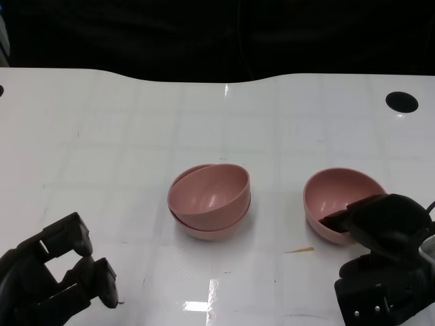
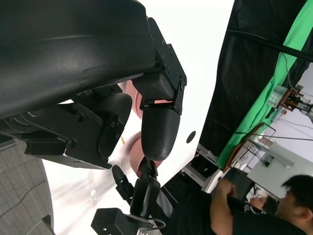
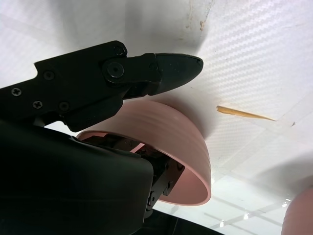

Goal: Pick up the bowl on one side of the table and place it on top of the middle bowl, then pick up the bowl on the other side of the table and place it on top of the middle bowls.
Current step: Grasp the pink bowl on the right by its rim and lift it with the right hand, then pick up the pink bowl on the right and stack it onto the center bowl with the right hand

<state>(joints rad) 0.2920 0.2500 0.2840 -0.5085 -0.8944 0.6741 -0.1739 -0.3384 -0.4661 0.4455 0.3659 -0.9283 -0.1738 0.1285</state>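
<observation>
The right hand (image 1: 380, 234) has the last pink bowl (image 1: 336, 197) by its rim on the robot's right side of the tabletop (image 1: 122, 136), fingers (image 3: 166, 68) clamped over the wall, one outside and others inside going by the right wrist view. The bowl looks to be sitting flat, so I'd guess it's just being gripped.

The middle stack (image 1: 209, 200) is already two bowls, and the top one sits crooked in the lower one. That's my main worry: dropping a third bowl on a tilted one could make it slide off or shove the stack sideways. The rim pinch is also a small hold, so the bowl could swing or slip if the arm moves fast.

The left hand (image 1: 58, 272) sits near the front left corner holding nothing, fingers loosely curled but apart.

The surface is glossy white with glare spots, a small tan sliver (image 1: 299, 250) between stack and bowl, and a black round hole (image 1: 402, 101) near the far right corner. Past the far edge it's dark; the left wrist view shows green cloth (image 2: 264, 83) and a person (image 2: 254, 205) beside the table.
</observation>
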